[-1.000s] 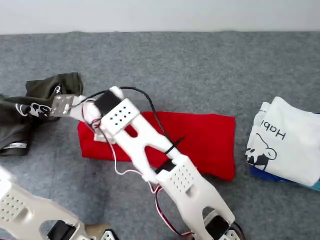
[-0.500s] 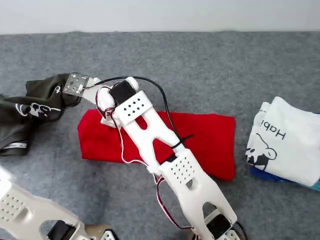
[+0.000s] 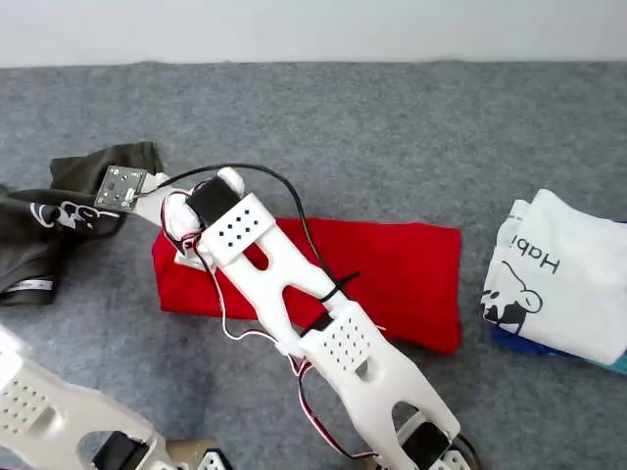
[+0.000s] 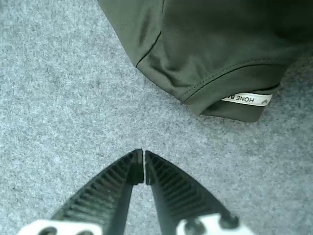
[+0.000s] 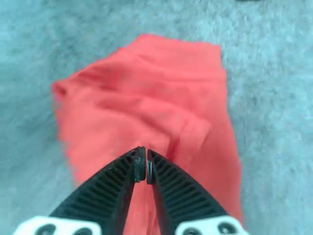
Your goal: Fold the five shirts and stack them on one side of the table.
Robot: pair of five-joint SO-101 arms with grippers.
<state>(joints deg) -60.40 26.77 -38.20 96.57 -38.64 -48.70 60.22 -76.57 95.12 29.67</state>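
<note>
The right fingers [image 5: 117, 188] are sitting pressed together tip to tip with no cloth caught between them. They are hanging over the red shirt [image 5: 146, 98]; whether the tips are touching the fabric cannot be told. The left fingers [image 4: 115, 186] are likewise lying closed and empty. They are pointing across bare grey counter [image 4: 58, 98] towards the hem of the dark green shirt [image 4: 220, 44], whose white label [image 4: 244, 99] is showing at the fold. In the high view the right arm [image 3: 294, 294] is stretching diagonally over the red shirt, which is lying mid-counter as a long flat band. It is appearing folded lengthwise but not yet reduced to a compact packet. The dark green shirt is lying in a crumpled heap on the left arm's side, close to the red shirt, and is looking wholly unfolded. On the opposite side a folded white shirt [image 3: 558, 274] is resting on a blue shirt [image 3: 519, 343], with a sliver of a teal shirt [image 3: 615, 364] showing beneath. This pile is being judged as three finished shirts, though the lower layers are mostly hidden. Assessment: about three of five are reading as done. The red shirt is standing midway, needing further folds and a transfer to the pile. The dark green shirt is awaiting the full sequence.
</note>
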